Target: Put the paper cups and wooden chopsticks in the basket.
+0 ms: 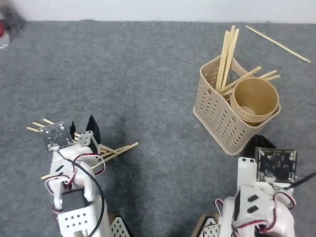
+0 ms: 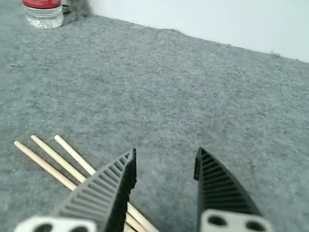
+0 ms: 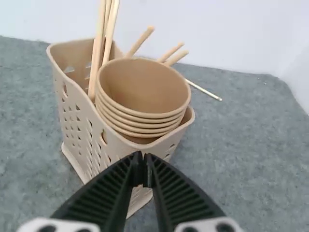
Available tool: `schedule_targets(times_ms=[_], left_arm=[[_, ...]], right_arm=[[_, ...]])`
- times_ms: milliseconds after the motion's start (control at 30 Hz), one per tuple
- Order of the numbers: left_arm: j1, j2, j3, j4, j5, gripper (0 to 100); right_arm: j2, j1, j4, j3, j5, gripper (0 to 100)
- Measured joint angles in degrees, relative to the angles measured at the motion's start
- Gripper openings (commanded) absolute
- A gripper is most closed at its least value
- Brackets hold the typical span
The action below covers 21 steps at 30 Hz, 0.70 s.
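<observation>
My left claw (image 2: 165, 159) sits nearest the lens, jaws apart with nothing between them, poised low over the grey desk (image 1: 148, 74). One finger overlaps a bundle of loose chopsticks (image 2: 48, 157). My right claw (image 3: 144, 162) has its jaws pressed together, empty, moving just in front of the basket (image 3: 77, 121). The basket stands upright on the right side of the desk. A nested stack of paper cups (image 3: 142, 92) fills one compartment, and several stowed chopsticks (image 1: 226, 57) lean out of the other, so I judge the cups done and the loose sticks the step in hand. To do it well, I would set the jaws across the bundle rather than along it. I would close near the middle of its length so the sticks do not pivot, then tip them end-first into the chopstick compartment. A stray chopstick (image 1: 278, 43) lies well beyond the basket and will need a separate trip. My own arm covers the middle of the bundle from above, so I cannot count the sticks or tell whether they cross. A bottle (image 2: 43, 9) at the desk's far corner is cut off by the frame edge.
</observation>
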Motion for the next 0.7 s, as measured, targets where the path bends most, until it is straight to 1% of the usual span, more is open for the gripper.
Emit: schedule_targets(times_ms=[200, 567, 700], left_arm=[[-0.26, -0.18, 0.00, 0.00, 0.00, 19], [-0.26, -0.18, 0.00, 0.00, 0.00, 19], [-0.26, -0.18, 0.00, 0.00, 0.00, 19]], right_arm=[[-3.08, 0.00, 0.70, 7.65, 0.00, 0.9], [-2.81, 0.18, 1.67, 33.32, 0.44, 0.8], [-2.90, 0.00, 0.97, 34.64, 0.53, 0.8]])
